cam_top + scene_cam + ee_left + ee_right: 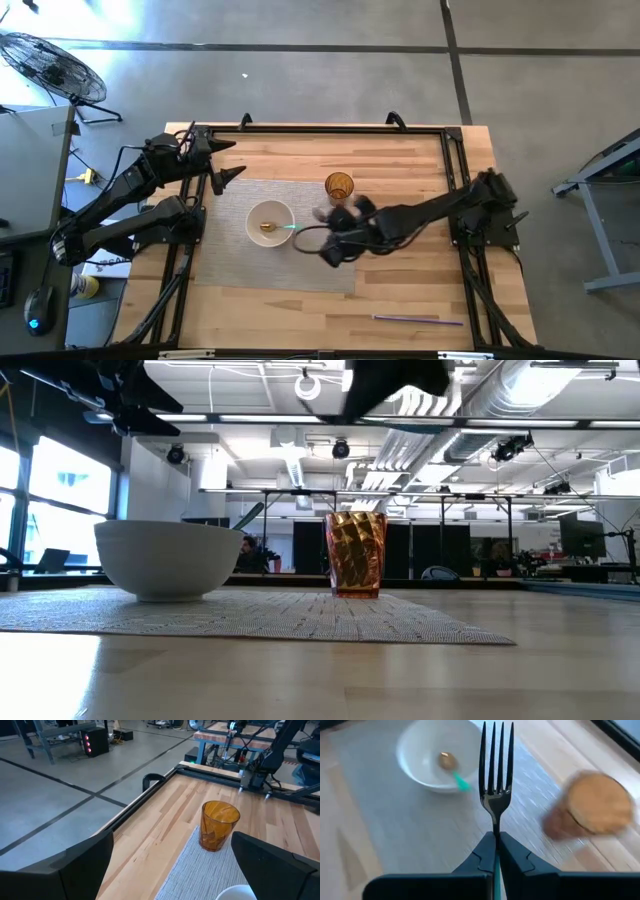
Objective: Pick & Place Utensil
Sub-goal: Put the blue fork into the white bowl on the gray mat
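Pinched together, the right gripper (496, 851) clamped the handle of a dark metal fork (495, 775), tines pointing away from the wrist, held in the air above the mat between bowl and cup. The left gripper (170, 865) hung with its fingers spread wide and nothing between them, near the table's 10 o'clock corner.

Around the rig lay a grey concrete floor (300, 85), with a standing fan (50, 68) at the 10 o'clock side; the low view showed an open hall with ceiling ducts and strip lights. The pale butcher-block wooden table (400, 300) was edged by a black frame. On it, centre-left, lay a grey woven rectangular placemat (290, 260). A white round bowl (270, 222) stood on the mat, holding a gold-headed spoon with a teal handle (278, 228). At 2 o'clock from the bowl stood an amber faceted plastic cup (339, 186). A thin purple straw-like stick (418, 319) lay near the table's 5 o'clock edge.
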`<move>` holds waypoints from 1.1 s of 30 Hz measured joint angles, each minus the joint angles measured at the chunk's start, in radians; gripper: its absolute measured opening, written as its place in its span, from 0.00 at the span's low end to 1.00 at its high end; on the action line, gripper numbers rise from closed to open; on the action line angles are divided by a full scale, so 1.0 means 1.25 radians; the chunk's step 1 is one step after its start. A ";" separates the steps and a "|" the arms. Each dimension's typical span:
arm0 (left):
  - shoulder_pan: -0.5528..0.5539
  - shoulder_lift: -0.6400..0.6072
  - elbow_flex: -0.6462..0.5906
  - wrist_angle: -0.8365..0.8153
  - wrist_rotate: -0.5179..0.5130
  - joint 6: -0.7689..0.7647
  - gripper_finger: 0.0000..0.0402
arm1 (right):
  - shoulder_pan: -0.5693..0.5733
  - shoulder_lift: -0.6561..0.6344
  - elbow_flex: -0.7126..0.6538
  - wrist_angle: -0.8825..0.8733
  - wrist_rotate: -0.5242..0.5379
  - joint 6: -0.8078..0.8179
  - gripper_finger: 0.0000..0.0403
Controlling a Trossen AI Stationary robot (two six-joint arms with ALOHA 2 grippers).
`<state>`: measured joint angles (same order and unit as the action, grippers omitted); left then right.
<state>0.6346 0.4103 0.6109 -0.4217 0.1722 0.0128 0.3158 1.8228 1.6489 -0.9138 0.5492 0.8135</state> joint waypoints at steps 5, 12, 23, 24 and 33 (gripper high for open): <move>0.000 0.000 0.000 0.000 0.000 0.000 0.99 | -0.043 0.125 0.170 0.005 -0.088 -0.131 0.00; 0.000 0.000 0.000 0.000 -0.001 0.000 0.99 | -0.107 0.310 0.423 0.007 -0.210 -0.275 0.00; 0.000 0.000 0.000 0.000 -0.002 0.000 0.99 | -0.172 0.461 0.508 0.072 -0.335 -0.300 0.00; 0.000 0.000 0.000 0.000 -0.002 0.000 0.99 | -0.176 0.461 0.498 0.081 -0.332 -0.295 0.00; 0.000 0.000 0.000 0.000 -0.002 0.000 0.99 | -0.194 0.460 0.432 0.162 -0.331 -0.301 0.01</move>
<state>0.6350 0.4099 0.6107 -0.4213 0.1699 0.0129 0.0738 2.3981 2.1885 -0.7110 0.1354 0.4374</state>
